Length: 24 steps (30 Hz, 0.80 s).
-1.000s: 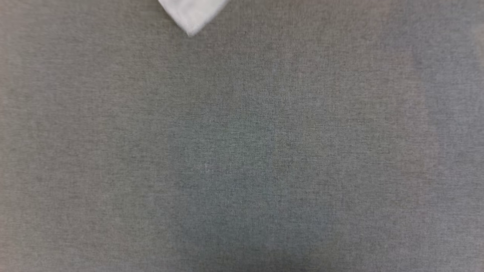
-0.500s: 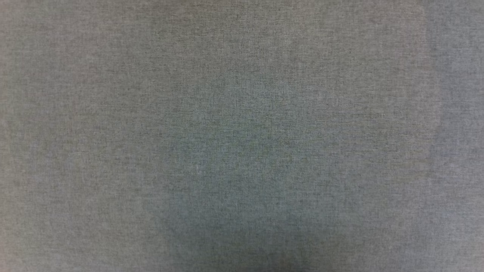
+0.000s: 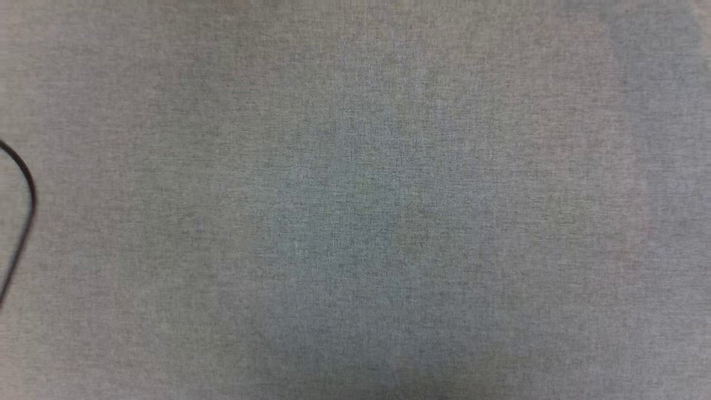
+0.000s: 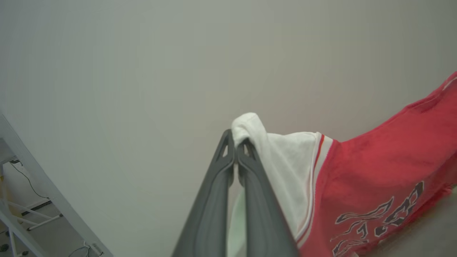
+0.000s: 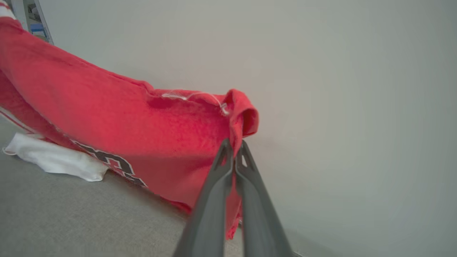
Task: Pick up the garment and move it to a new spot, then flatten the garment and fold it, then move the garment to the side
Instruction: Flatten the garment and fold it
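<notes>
We hold one shirt [image 4: 375, 171] up between our two grippers, stretched in front of a plain pale wall [image 4: 142, 71]. Our left gripper [image 4: 235, 142] has its two dark fingers pressed together on one bunched white sleeve [image 4: 285, 164], just beside the red-and-white striped trim. The red body runs off to that view's right, and its black, white-edged lettering [image 4: 389, 214] is too crumpled to read. Our right gripper [image 5: 234, 144] has its two fingers clamped on a folded red edge of the shirt, where one loose white thread shows. In the right wrist view the red cloth sags down to the grey cloth surface [image 5: 71, 214], and one white sleeve lies on that surface at lower left. The head view looks down on the grey weave, with one thin black cable [image 3: 30, 194] curving in at its left edge.
</notes>
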Tool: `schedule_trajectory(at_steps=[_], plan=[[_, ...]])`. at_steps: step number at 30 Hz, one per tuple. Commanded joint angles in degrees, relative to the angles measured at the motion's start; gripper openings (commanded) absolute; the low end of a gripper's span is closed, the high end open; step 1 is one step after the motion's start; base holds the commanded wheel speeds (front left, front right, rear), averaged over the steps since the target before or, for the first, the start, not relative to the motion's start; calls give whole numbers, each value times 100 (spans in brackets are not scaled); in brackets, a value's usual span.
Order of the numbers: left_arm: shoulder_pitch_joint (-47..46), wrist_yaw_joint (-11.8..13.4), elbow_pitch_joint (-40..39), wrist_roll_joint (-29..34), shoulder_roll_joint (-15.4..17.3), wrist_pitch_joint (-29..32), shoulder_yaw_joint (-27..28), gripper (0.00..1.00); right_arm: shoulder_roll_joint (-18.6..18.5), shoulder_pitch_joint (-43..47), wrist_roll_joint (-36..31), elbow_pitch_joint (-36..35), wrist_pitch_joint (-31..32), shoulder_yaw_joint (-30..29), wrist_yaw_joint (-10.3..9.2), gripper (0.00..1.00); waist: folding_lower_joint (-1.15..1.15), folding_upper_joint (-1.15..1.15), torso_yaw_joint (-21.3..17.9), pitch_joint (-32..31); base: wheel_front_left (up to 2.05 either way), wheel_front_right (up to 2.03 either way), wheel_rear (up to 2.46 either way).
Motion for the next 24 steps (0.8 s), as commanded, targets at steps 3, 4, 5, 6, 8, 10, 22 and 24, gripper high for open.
schedule_trajectory(at_steps=[3, 4, 5, 6, 8, 10, 22, 24], plan=[[999, 197, -529, -28, 114, -32, 110, 0, -196, 672, 274, -149, -190, 286, -1, 0, -1, 0, 61, -459, 0, 0, 0], [1271, 258, -692, -30, 123, -32, 138, 0, -252, 848, 345, -196, -243, 352, -1, 0, -1, 0, 77, -554, 0, 0, 0], [1619, 316, -883, -34, 143, -32, 153, 0, -326, 1069, 431, -268, -290, 428, -1, 0, -1, 0, 98, -662, 0, 0, 0], [1897, 373, -1033, -26, 170, -32, 165, 0, -382, 1252, 485, -339, -319, 500, -1, 0, -1, 0, 104, -755, 0, 0, 0], [2531, 510, -1387, -26, 221, -32, 190, 0, -525, 1640, 612, -485, -402, 596, -1, 0, -1, 0, 133, -949, 0, 0, 0], [3140, 673, -1713, -47, 256, -33, 226, 0, -648, 2050, 723, -629, -463, 674, -1, 0, -1, 0, 151, -1150, 0, 0, 0], [6381, 1394, -2661, -443, 322, -32, 71, 0, -1056, 4676, 1218, -1303, -480, 830, -1, 0, -1, 0, 141, -2271, 0, 0, 0], [6774, 1497, -2707, -524, 308, -33, 53, 0, -1089, 5030, 1254, -1382, -479, 799, -1, 0, -1, 0, 144, -2411, 0, 0, 0]])
